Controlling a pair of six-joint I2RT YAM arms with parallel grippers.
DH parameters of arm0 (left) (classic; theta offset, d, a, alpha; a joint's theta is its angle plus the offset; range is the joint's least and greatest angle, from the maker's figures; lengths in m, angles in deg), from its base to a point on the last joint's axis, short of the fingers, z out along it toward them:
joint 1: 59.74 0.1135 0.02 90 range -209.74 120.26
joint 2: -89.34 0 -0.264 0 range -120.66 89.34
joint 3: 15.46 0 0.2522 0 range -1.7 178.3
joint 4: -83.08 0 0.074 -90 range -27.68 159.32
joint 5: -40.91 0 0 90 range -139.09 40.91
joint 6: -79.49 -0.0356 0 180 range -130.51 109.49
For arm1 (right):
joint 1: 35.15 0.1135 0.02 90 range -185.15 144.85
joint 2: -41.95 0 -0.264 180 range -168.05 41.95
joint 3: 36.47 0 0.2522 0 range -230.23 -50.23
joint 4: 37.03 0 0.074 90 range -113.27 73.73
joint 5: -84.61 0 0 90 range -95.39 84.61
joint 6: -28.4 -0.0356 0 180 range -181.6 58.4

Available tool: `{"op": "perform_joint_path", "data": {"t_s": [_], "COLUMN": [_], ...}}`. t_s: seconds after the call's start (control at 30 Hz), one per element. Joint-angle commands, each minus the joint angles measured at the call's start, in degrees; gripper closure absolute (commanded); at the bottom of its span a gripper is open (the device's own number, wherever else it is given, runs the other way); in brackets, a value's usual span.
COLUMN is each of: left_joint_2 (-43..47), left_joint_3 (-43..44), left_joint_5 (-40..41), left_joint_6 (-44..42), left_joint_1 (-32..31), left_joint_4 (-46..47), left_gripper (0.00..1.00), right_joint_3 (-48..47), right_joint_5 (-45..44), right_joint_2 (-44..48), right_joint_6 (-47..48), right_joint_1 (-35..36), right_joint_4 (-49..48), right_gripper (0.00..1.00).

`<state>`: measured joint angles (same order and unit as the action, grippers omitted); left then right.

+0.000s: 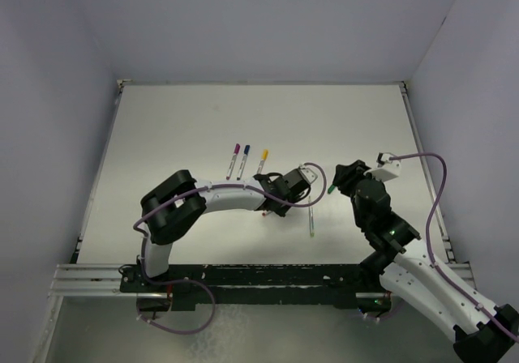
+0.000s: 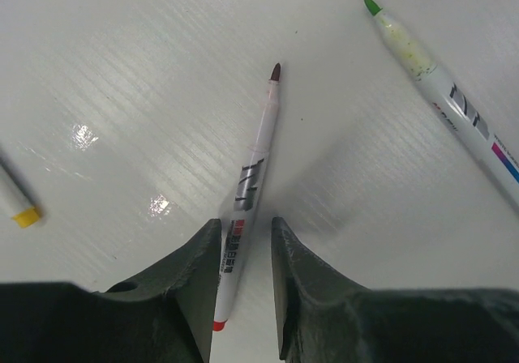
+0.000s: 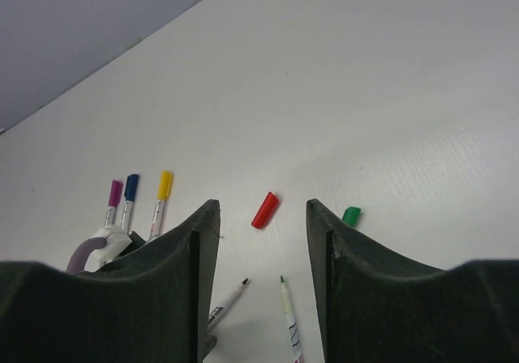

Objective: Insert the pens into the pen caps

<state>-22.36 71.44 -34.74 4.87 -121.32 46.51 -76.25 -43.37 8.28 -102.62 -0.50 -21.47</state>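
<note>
Pens [image 2: 253, 164]: three capped, two uncapped; two loose caps [image 3: 264, 210], red, green.

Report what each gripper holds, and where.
Nothing is held. The left gripper, open, straddles the red pen near its tail; the right gripper is empty.

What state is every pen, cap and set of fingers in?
Purple pen: capped.
Blue pen: capped.
Yellow pen: capped.
Red pen: uncapped, lying flat.
Green pen: uncapped, lying flat.
Red cap: loose.
Green cap: loose.
Left fingers: open, a pen between them.
Right fingers: open, empty.
</note>
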Motion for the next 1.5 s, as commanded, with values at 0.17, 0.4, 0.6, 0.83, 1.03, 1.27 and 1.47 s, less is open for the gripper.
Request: {"op": "perform_joint_path", "data": {"t_s": [0.17,0.4,0.6,0.83,1.03,1.27,1.47], "left_joint_2": [-1.3,-2.4,-4.1,-5.1,-6.2,-8.1,-8.7], "left_joint_3": [-3.2,-3.2,-2.0,-1.7,-1.5,-1.0,-1.2], "left_joint_5": [-2.8,-2.3,-2.6,-3.2,-3.5,-3.8,-3.7], "left_joint_6": [-1.0,-0.8,-1.2,-1.5,-2.0,-2.5,-2.5], "left_joint_1": [-0.1,0.0,0.1,1.3,2.5,3.1,3.1], "left_joint_4": [-5.5,-5.8,-6.9,-7.4,-7.2,-7.3,-7.4], "left_gripper": [0.67,0.69,0.7,0.71,0.73,0.8,1.0], "right_joint_3": [-0.6,-0.5,-0.6,-0.4,-0.3,-0.6,-0.6], "right_joint_5": [-0.1,-0.1,-0.2,-0.2,-0.2,-0.3,-0.5], "right_joint_2": [-0.1,0.3,0.1,0.2,-0.1,-0.1,-0.1], "right_joint_6": [-1.1,-1.4,-1.5,-1.8,-1.9,-1.8,-1.8], "right_joint_1": [0.2,0.2,0.2,0.2,0.2,0.2,0.2], "right_joint_4": [-1.9,-1.9,-1.8,-1.8,-1.8,-1.7,-1.6], "right_gripper": [0.51,0.51,0.51,0.51,0.51,0.51,0.51]}}
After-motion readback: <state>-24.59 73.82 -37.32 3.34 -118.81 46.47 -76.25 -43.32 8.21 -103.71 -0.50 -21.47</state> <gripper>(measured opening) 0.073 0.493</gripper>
